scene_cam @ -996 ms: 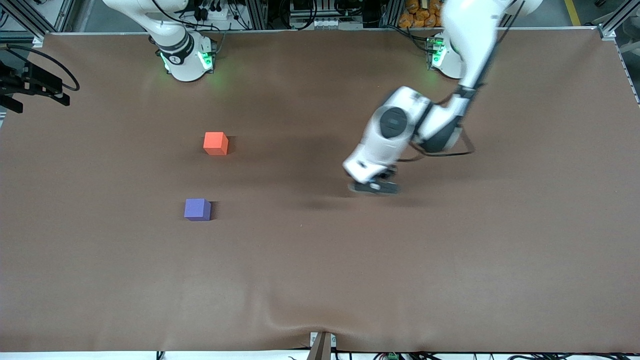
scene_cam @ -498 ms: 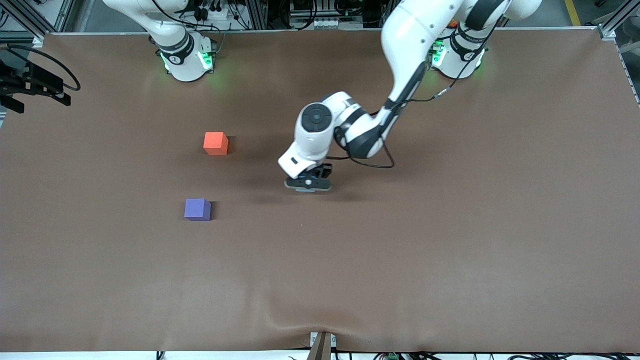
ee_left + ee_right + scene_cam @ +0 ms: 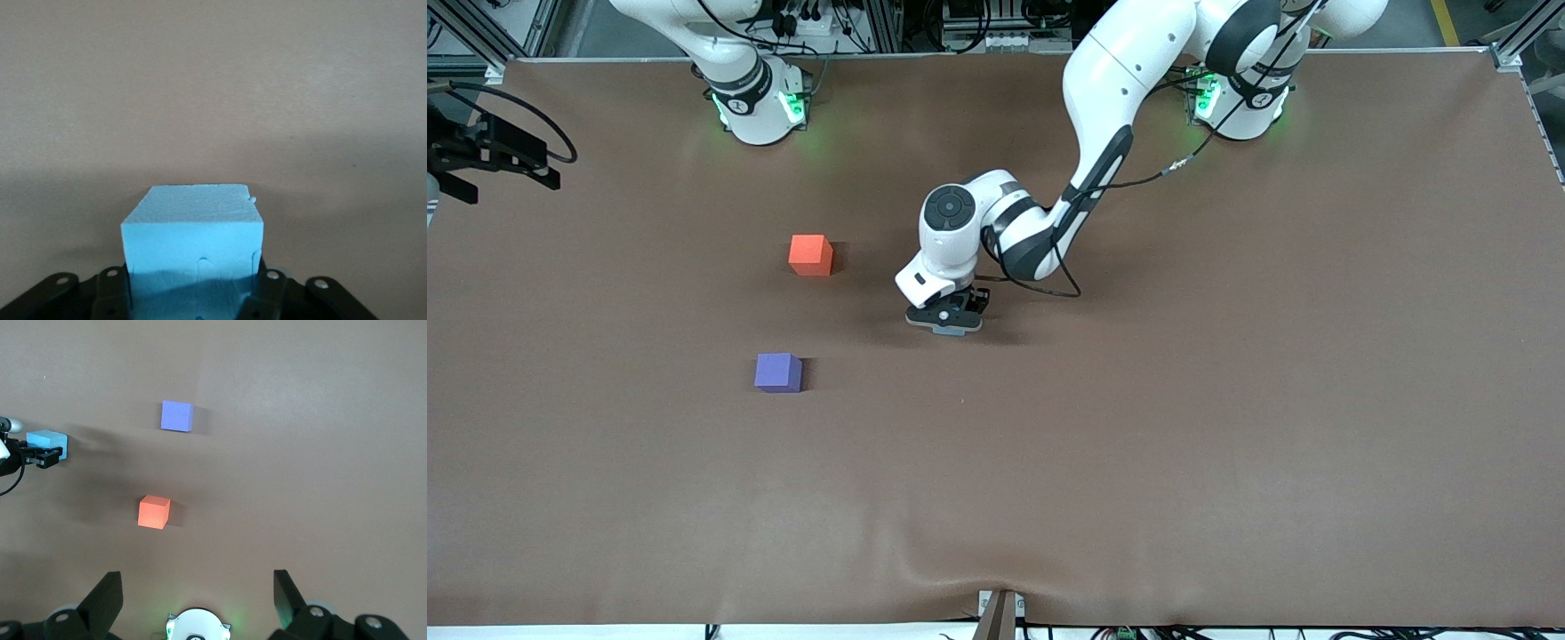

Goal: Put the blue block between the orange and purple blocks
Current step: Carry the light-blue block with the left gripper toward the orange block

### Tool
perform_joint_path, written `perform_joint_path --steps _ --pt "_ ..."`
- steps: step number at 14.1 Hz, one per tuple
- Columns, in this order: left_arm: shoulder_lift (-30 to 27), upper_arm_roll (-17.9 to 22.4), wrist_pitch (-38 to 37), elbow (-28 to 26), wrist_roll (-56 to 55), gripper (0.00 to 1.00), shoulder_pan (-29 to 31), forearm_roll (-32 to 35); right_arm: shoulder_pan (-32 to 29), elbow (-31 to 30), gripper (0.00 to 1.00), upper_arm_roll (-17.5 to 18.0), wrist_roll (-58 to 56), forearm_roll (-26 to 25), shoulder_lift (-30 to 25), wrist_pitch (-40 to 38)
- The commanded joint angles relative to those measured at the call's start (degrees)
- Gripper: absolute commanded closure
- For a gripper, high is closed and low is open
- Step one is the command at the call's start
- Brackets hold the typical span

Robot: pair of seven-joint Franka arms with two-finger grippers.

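Observation:
The light blue block (image 3: 192, 233) sits between the fingers of my left gripper (image 3: 947, 320), which is shut on it low over the middle of the brown table. The right wrist view shows the same blue block (image 3: 45, 443) in that gripper. The orange block (image 3: 810, 254) and the purple block (image 3: 777, 372) stand apart toward the right arm's end of the table, the purple one nearer the front camera. The gap between them holds nothing. My right gripper (image 3: 195, 587) waits open, high above the table in front of its own base, with nothing in it.
The brown cloth (image 3: 1138, 444) covers the whole table and has a wrinkle (image 3: 960, 569) near its front edge. My black right gripper (image 3: 489, 156) juts in at the right arm's end. The arm bases (image 3: 760, 102) (image 3: 1240, 98) stand along the table's back edge.
My left arm has carried the blue block across the table's middle toward the orange and purple blocks and has slowed. The two blocks and the right arm have not moved.

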Motion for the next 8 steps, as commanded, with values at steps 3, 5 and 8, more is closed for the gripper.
perform_joint_path --steps 3,5,8 --pt "-2.34 1.98 3.47 0.92 -0.75 0.00 -1.21 -0.02 -0.57 1.38 0.00 0.09 -0.18 0.81 2.47 -0.43" --pt "-9.28 5.31 -6.06 -0.23 0.56 0.00 1.33 0.33 -0.40 1.38 0.00 0.09 -0.53 0.81 4.13 -0.17" --pt "-19.30 5.50 -18.64 -0.58 3.29 0.00 8.00 0.33 -0.22 1.56 0.00 0.18 -0.88 0.55 11.70 -0.26"
